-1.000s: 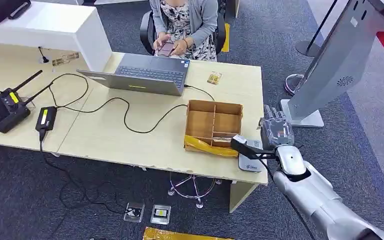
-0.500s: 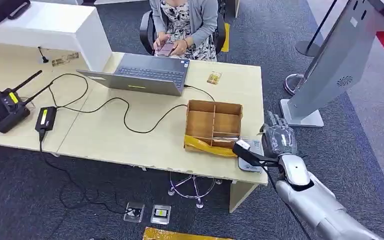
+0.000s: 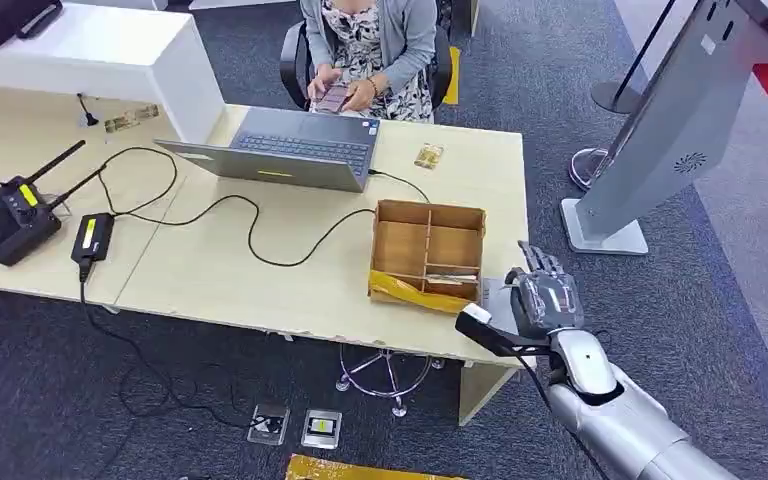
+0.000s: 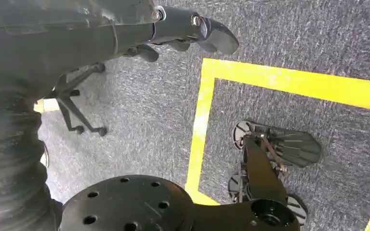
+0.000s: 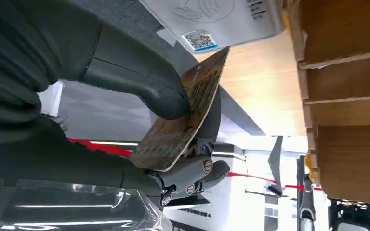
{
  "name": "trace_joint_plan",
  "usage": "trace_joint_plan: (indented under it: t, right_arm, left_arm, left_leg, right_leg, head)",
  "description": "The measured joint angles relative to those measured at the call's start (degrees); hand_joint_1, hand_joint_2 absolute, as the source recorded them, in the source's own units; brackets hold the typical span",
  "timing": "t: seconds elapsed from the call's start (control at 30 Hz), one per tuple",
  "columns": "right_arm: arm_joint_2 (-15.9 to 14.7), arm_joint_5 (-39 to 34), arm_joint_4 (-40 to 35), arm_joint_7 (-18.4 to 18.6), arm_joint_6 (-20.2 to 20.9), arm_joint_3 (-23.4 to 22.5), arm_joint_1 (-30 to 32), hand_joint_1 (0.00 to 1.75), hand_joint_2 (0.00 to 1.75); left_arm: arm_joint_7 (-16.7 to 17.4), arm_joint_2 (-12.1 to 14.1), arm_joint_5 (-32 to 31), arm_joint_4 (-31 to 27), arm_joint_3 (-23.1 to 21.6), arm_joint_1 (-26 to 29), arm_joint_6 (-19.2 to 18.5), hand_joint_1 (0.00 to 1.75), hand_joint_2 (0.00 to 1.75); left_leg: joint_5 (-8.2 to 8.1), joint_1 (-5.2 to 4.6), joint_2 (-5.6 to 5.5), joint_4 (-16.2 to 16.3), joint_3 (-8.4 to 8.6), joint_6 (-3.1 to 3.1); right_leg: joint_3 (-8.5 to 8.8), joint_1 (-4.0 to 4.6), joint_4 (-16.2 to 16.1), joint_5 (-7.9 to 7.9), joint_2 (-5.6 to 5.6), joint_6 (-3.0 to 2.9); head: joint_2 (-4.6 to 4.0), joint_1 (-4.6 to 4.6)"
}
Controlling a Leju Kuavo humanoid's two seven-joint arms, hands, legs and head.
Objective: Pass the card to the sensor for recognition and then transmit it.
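Gripping card (image 5: 185, 118), apparently beside sensor (image 5: 221, 19)

The robot's right arm (image 3: 620, 415) is a smooth silver shell, rounded at the wrist, with a black cable running beside it. Its right hand (image 3: 545, 298) is grey under clear plastic film. Close up, a thick grey thumb (image 5: 139, 79), darker fingers (image 5: 192, 171) with small silver screws.

Brown patterned card (image 5: 183, 120), yellow-taped tray (image 3: 428, 252)
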Motion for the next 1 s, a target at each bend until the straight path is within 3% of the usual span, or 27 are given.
trace_joint_plan:
  t: [0.57,1.0]
  right_arm:
    - [1.75,-1.47,-0.11,-1.90,0.79,3.26,0.46,1.75,1.75]
    - [5.29,-5.66,7.10,-5.27,-1.44,4.44,-0.40,1.75,1.75]
  left_arm:
    - [0.79,-0.63,0.33,0.00,0.02,-0.02,0.44,0.00,1.75]
    - [1.44,-1.03,1.11,-0.02,0.37,-0.03,1.40,0.00,1.75]
  left_leg:
    - [0.00,0.00,0.00,-0.01,0.00,0.00]
    - [0.00,0.00,0.01,-0.01,0.10,0.00]
  right_leg:
    - [0.00,0.00,0.00,0.00,0.01,0.00]
    - [0.08,0.00,0.00,0.00,0.02,0.00]
  head:
    - [0.00,0.00]
    - [0.00,0.00]
